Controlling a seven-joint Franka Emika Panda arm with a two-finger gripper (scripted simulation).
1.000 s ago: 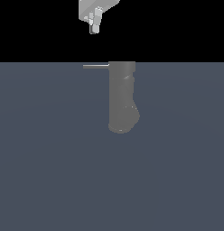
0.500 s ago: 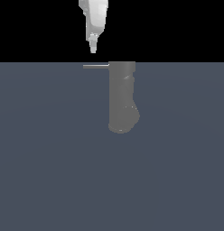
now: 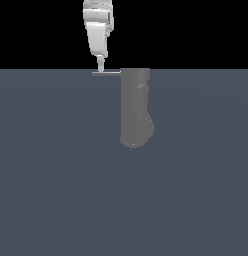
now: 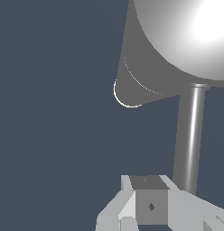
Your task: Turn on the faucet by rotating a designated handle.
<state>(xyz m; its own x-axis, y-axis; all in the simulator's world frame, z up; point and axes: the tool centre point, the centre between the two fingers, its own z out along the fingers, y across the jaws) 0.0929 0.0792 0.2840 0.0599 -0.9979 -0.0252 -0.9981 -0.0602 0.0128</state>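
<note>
Hand (image 3: pixel 101 67) finger gap too small to tell.

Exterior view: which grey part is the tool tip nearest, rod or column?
The handle, the thin rod off the faucet. The tool tip sits at its outer end.

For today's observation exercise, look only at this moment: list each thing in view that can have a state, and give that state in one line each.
faucet: a grey column standing upright, rounded end at the bottom.
handle: straight rod sticking out sideways to the exterior view's left.
claw: pointing down, tip at the handle's outer part; contact and whether open or shut cannot be told.
</note>
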